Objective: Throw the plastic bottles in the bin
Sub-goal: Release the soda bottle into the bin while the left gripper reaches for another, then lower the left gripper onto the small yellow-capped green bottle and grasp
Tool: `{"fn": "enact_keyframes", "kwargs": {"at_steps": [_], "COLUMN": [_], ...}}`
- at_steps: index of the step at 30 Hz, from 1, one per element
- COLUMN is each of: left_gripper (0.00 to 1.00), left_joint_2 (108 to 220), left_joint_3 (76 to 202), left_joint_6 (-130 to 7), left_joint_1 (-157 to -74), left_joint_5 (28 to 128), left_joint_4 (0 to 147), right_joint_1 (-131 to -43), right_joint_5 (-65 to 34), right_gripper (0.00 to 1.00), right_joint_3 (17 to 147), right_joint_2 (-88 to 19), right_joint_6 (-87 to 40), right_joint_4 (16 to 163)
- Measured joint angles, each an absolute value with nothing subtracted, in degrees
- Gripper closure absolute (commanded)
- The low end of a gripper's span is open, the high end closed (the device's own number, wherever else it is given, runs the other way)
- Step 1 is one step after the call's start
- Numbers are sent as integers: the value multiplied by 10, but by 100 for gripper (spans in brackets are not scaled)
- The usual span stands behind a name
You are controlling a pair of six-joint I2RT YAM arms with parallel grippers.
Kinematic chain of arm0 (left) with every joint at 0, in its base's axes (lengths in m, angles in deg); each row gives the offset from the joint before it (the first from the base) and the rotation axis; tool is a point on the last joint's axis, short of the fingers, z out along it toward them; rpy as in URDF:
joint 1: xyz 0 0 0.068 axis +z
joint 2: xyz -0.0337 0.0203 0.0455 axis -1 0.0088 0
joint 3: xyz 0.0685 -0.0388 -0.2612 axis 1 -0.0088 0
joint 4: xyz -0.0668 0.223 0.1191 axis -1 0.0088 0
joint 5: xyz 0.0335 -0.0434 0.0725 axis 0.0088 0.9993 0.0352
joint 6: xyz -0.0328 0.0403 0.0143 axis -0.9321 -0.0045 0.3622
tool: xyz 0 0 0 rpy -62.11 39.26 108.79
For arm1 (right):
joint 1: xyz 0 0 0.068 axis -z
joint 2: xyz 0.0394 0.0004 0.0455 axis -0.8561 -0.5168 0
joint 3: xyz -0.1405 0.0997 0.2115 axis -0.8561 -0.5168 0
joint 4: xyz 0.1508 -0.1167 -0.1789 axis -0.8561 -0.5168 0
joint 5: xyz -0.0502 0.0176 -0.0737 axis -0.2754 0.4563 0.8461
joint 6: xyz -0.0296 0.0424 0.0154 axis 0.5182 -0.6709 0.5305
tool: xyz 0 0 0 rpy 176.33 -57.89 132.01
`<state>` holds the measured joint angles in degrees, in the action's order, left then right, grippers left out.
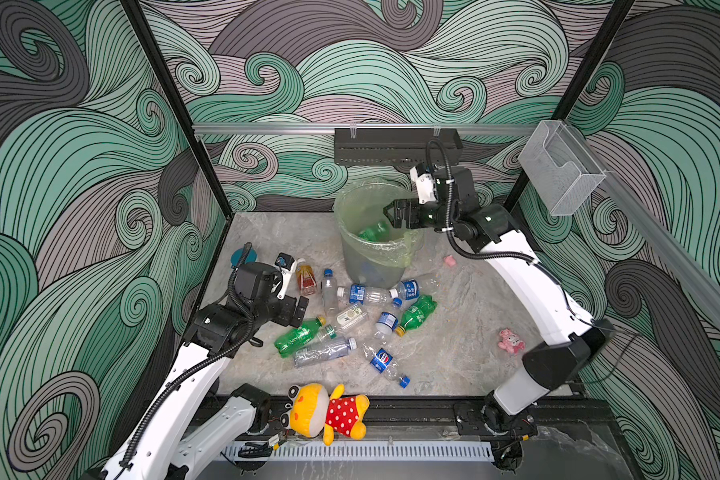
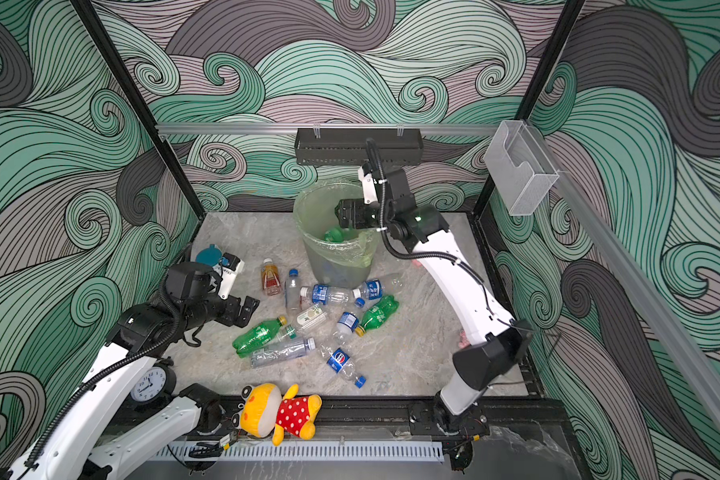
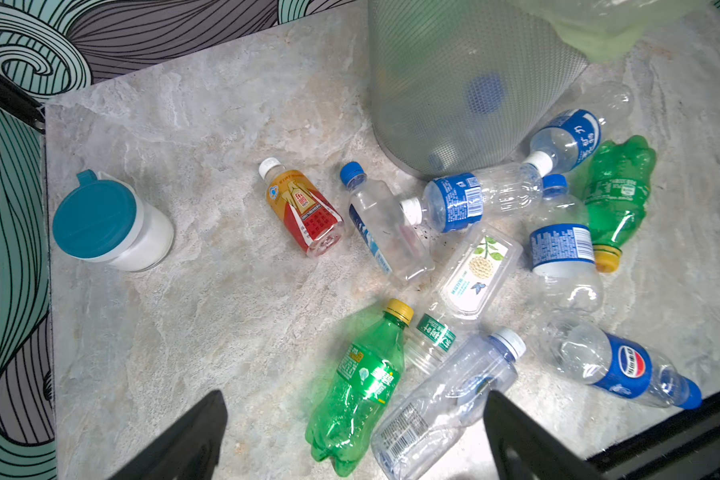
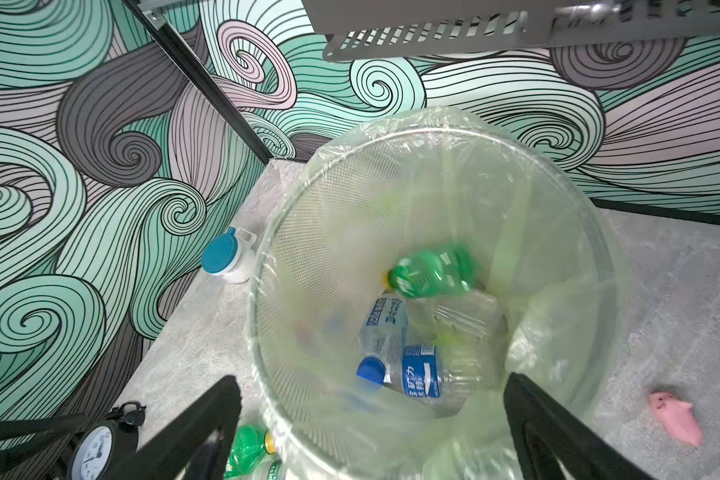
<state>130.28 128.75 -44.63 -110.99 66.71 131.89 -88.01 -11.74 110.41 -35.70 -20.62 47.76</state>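
Note:
The bin, a grey bucket lined with a pale green bag, stands at the back of the floor. My right gripper hangs open over its mouth, empty between the fingers in the right wrist view. Below it a green bottle shows blurred inside the bin, above two blue-labelled ones. Several plastic bottles lie scattered in front of the bin. My left gripper is open just above the floor, near a green bottle and a clear one. An orange-red bottle lies further back.
A teal-lidded white cup stands by the left wall. A yellow plush toy lies at the front edge, with a clock at the front left. Pink toys lie on the right. A clear box hangs on the right wall.

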Motion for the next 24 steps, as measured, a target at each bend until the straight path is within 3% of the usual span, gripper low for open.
{"fn": "enact_keyframes", "kwargs": {"at_steps": [9,17,24], "left_gripper": [1,1,1], "left_joint_2": [1367,1404,1456], "left_joint_3": [1322,1324,1325], "left_joint_6": [-426,-383,-338], "left_joint_1": [-1110,-1110,-1110], "left_joint_5": [677,667,664], "left_joint_4": [1361,1405,1430], "right_joint_1": [-871,-853,-842], "right_joint_5": [-98,-66,-58], "right_gripper": [0,0,0], "right_joint_3": [925,755,692], "right_joint_2": [-139,-70,-4], "right_joint_6": [-202,-223,-235], "right_joint_4": [503,491,488]}}
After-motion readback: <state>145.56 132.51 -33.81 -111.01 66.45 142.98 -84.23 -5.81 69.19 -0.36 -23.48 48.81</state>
